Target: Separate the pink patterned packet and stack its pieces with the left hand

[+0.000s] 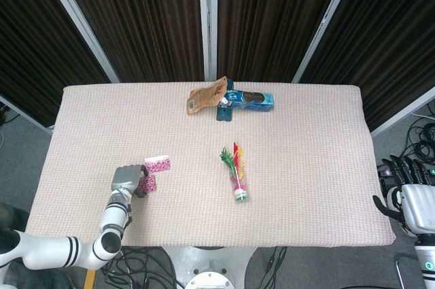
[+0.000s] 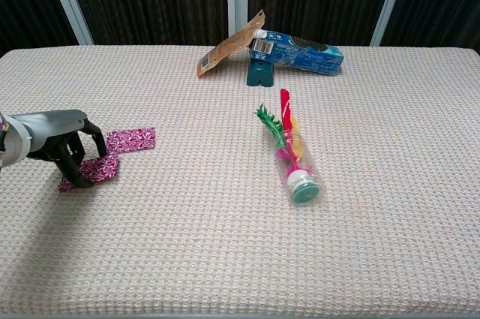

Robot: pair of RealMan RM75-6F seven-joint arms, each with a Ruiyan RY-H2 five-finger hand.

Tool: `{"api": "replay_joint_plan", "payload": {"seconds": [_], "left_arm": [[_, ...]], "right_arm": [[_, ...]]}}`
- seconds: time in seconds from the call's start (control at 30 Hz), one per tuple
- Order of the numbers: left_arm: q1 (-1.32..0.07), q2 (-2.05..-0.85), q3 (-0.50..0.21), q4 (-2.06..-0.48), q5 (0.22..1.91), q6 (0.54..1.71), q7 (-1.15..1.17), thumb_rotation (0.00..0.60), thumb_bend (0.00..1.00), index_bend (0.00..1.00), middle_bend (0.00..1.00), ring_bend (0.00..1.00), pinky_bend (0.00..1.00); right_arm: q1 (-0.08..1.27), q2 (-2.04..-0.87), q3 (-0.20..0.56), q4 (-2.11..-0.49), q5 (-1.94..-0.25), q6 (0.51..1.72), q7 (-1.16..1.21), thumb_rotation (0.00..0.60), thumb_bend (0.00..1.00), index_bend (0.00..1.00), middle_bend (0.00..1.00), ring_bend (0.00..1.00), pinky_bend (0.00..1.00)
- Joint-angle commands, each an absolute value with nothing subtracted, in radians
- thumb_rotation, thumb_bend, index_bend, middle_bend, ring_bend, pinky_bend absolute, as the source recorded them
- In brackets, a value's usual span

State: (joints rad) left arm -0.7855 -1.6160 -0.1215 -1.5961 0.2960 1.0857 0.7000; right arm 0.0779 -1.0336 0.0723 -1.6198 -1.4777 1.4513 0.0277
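Observation:
The pink patterned packet lies in two pieces at the table's left. The far piece (image 2: 131, 139) (image 1: 158, 164) lies flat and free. The near piece (image 2: 96, 170) (image 1: 148, 183) lies just in front of it, their corners close together. My left hand (image 2: 58, 142) (image 1: 125, 180) is curled over the near piece's left end, fingertips pressing it onto the cloth. The chest view does not show my right hand. In the head view my right hand (image 1: 410, 197) hangs off the table's right edge, fingers spread, holding nothing.
A clear tube with coloured feathers (image 2: 294, 157) lies mid-table. At the back, a blue carton (image 2: 300, 46), a brown pouch (image 2: 229, 50) and a dark green stand (image 2: 260, 72) sit together. The woven table cover (image 2: 225, 244) stretches between them.

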Motion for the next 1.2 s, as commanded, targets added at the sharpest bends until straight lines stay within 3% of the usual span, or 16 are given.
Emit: {"api": "replay_joint_plan", "payload": {"seconds": [0.03,0.5,0.7,0.87,1.2], "left_arm": [[-0.784,-1.615,-0.122,-1.596,0.295,1.083,0.699,0.6,0.26,0.41,0.87,0.9,0.94],[-0.784,-1.606,-0.116,-1.622,0.305,1.085,0.714,0.6,0.26,0.35,0.87,0.9,0.94],[-0.778,-1.585,-0.143,-1.665,0.391,1.135,0.678,0.6,0.26,0.34,0.87,0.9,0.94],[-0.812,-1.618,-0.182,-1.59,0.434,1.123,0.68,0.6,0.26,0.34,0.87,0.9,0.94],[-0.901,-1.721,-0.223,-1.402,0.308,1.039,0.776,0.6,0.26,0.34,0.88,0.9,0.94]], "right_arm": [[0.078,-1.033,0.072,-1.62,-1.478,1.451,0.027,0.52,0.2,0.13,0.09,0.0,0.0],[0.072,-1.03,0.071,-1.624,-1.478,1.461,0.025,0.515,0.2,0.13,0.09,0.0,0.0],[0.074,-1.03,0.071,-1.625,-1.482,1.461,0.024,0.522,0.2,0.13,0.09,0.0,0.0],[0.07,-1.026,0.069,-1.629,-1.483,1.468,0.023,0.515,0.2,0.13,0.09,0.0,0.0],[0.064,-1.017,0.07,-1.637,-1.476,1.471,0.016,0.514,0.2,0.13,0.09,0.0,0.0]]}}
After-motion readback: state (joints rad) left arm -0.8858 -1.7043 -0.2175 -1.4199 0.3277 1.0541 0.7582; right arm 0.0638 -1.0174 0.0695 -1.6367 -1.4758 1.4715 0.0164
